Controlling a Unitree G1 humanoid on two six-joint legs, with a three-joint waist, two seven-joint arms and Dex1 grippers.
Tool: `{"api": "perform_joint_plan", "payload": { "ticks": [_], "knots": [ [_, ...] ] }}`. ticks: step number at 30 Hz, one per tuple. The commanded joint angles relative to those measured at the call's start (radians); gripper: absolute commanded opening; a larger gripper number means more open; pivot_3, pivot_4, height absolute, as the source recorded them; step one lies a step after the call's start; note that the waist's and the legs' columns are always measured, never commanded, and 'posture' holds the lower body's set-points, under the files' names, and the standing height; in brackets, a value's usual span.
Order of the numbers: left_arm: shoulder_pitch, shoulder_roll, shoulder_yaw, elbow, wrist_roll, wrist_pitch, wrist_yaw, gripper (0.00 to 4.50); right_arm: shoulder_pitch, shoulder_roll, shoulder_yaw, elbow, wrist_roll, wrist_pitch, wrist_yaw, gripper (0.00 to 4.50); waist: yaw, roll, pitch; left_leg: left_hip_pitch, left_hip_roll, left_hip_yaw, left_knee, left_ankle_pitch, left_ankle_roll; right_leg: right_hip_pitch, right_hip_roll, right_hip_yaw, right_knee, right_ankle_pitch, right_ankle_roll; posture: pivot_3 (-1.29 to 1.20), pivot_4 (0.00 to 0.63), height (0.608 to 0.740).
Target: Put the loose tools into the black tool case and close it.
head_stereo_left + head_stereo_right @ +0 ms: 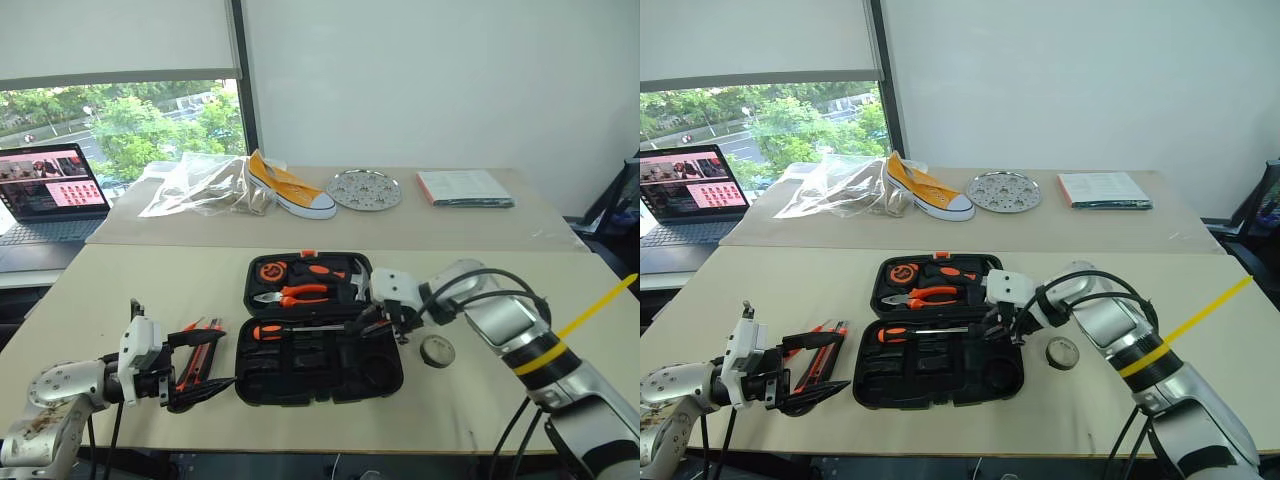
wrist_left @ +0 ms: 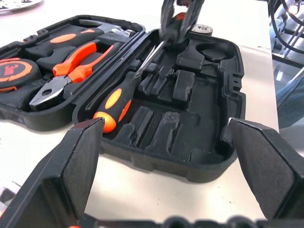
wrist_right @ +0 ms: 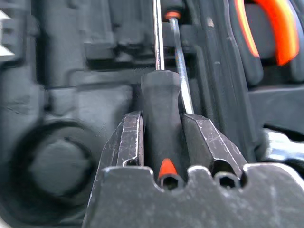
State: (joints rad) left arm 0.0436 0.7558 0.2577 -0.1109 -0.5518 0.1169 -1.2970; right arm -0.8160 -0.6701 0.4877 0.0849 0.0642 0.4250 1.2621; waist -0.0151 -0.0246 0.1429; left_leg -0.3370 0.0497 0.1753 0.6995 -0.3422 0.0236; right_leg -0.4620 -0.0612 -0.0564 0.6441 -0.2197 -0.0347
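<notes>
The black tool case (image 1: 320,345) lies open mid-table. One black-and-orange screwdriver (image 1: 300,329) already rests along its hinge. The right gripper (image 3: 161,137) is clamped on a second screwdriver's handle (image 3: 160,99) over the case's three o'clock end. The tape roll (image 1: 437,350) waits at the case's three o'clock and the utility knife (image 1: 198,350) at its nine o'clock, beside the wide-open left gripper (image 1: 195,365). The lid is not yet closed.
</notes>
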Motion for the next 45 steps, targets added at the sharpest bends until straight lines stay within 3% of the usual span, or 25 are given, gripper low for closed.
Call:
{"api": "perform_joint_plan", "payload": {
  "ticks": [1,15,24,38,45],
  "knots": [
    [0.010,0.011,0.021,-0.040,-0.016,0.007,0.014,4.50,-0.019,0.028,0.008,0.003,-0.031,0.009,-0.001,0.94,-0.001,0.000,0.000,0.000,0.000,0.000,0.000,0.000,0.000,0.000,0.000,-0.001,0.000,0.000,0.000,0.00,0.150,0.740],
    [0.023,0.007,0.016,-0.053,-0.012,0.009,0.042,4.50,-0.026,0.110,0.012,-0.063,-0.059,0.007,0.023,0.94,-0.005,0.000,0.000,0.001,0.001,-0.002,0.001,0.001,-0.003,0.001,0.000,-0.003,0.003,-0.001,-0.002,0.00,0.150,0.740],
    [0.018,0.008,0.011,-0.063,-0.006,0.015,0.057,4.50,-0.012,0.068,0.037,-0.041,-0.120,0.054,0.011,0.94,-0.003,0.000,0.000,0.001,0.000,-0.002,0.001,0.001,-0.003,0.001,0.000,-0.003,0.003,-0.001,-0.002,0.00,0.150,0.740],
    [0.043,0.017,0.028,-0.073,-0.009,0.009,0.062,4.50,0.015,0.044,-0.012,-0.022,-0.059,0.146,0.026,0.94,0.004,0.000,0.000,0.001,0.000,-0.006,0.003,0.001,-0.003,0.004,-0.001,-0.006,0.003,-0.001,-0.002,0.00,0.150,0.740],
    [0.050,0.015,0.029,-0.063,-0.006,-0.002,0.059,4.50,0.013,0.014,0.009,-0.001,-0.074,0.100,0.049,0.94,0.003,0.000,0.000,0.001,0.000,-0.006,0.003,0.001,-0.003,0.004,-0.001,-0.007,0.003,-0.001,-0.002,0.00,0.150,0.740]
  ]
}}
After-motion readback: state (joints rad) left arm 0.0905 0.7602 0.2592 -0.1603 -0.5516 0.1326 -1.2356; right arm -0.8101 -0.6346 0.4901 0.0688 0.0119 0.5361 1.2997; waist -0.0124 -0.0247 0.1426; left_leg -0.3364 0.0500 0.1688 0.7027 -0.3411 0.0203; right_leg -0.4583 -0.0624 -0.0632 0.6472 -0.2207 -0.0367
